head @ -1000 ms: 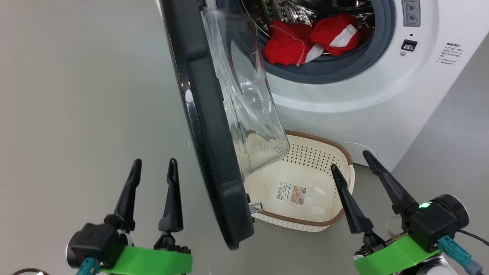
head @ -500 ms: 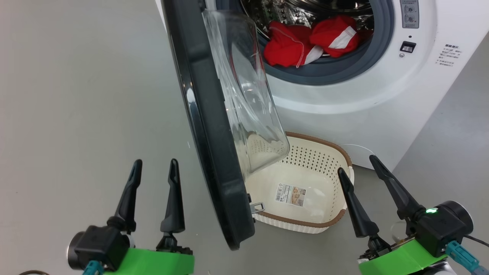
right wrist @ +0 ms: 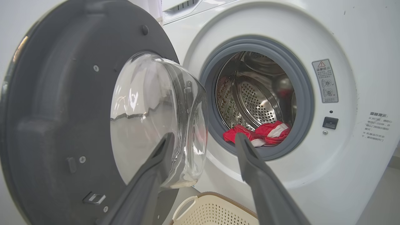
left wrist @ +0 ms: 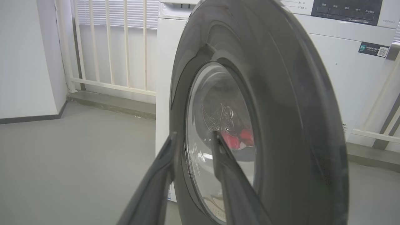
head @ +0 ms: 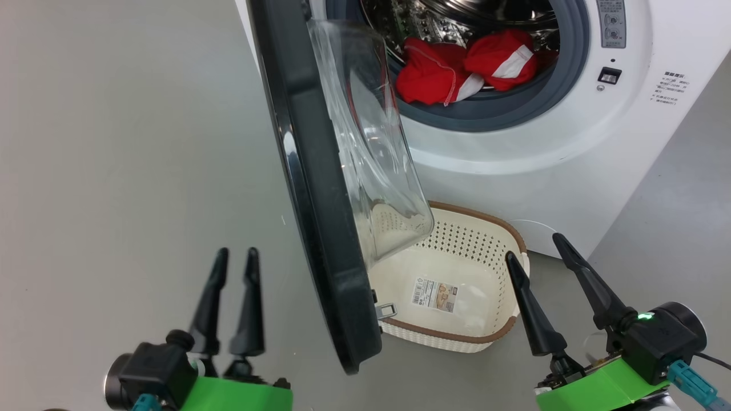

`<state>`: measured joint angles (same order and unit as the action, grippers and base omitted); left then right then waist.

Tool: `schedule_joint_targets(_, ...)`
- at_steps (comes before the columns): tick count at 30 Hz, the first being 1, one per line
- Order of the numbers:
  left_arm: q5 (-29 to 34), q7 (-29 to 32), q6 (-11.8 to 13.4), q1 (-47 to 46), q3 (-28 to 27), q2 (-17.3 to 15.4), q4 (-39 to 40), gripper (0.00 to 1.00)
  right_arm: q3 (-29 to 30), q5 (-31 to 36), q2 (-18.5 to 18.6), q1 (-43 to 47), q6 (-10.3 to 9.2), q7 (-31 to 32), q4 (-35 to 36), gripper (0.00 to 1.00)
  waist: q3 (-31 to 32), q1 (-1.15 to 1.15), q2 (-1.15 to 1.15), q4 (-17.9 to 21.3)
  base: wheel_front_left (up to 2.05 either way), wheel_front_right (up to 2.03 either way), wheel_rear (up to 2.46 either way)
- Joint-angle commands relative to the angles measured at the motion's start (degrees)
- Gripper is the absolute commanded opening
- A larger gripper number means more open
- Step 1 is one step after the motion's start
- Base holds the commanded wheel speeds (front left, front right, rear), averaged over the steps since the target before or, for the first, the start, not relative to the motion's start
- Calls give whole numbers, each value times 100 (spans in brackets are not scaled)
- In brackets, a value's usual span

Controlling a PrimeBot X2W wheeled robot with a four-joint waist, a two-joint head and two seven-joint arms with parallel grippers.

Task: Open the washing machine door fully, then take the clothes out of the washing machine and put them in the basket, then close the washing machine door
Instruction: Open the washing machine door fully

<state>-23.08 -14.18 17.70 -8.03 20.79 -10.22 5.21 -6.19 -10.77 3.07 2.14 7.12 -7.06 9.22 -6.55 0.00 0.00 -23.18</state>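
We judge the door [head: 325, 228], mid-frame, stiff and glossy: push its rim. Left pincer [head: 237, 252] slightly parted, right pincer [head: 533, 245] wide, both empty.

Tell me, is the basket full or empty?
Empty. The basket shows its bare bottom and label sticker; the red clothes lie in the washing machine.

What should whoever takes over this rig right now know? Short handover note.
Left gripper: open, empty, on the outer side of the washing machine door.
Right gripper: open, empty, by the right end of the basket.
Door swung out, roughly square to the washing machine; basket on the floor beneath it, empty.
Clothes in the drum.
Done: door opened. Left: widen it if needed, move clothes to basket, close door.
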Motion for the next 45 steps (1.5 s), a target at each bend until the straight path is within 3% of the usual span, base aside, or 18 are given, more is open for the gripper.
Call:
schedule_joint_targets(1, 66, -4, 27, -84, -169, -133, 163, 0, -102, -51, -19, -49, 36, -43, 133, 100, 6, 0, 0, 0, 0, 0, 0)
schedule_joint_targets(18, 696, -40, 200, -431, -74, -311, 1459, 0, -121, -130, -19, -60, 36, -21, 134, 100, -27, 0, 0, 85, 0, 0, 0)
schedule_joint_targets(25, 783, 115, 68, -600, 300, -240, 1875, 0, -147, -192, -19, -61, 36, -50, 90, 100, 5, 0, 0, 148, 0, 0, 0)
schedule_joint_targets(35, 749, 583, -268, -832, 1044, -54, 1726, 0, -181, -226, -19, -124, 36, -79, 61, 100, -38, 0, 0, 227, 0, 0, 0)
schedule_joint_targets(45, 524, 1095, -407, -881, 1319, 9, 1159, 0, -194, -250, -19, -153, 36, -98, 42, 100, -57, 0, 0, 331, 0, 0, 0)
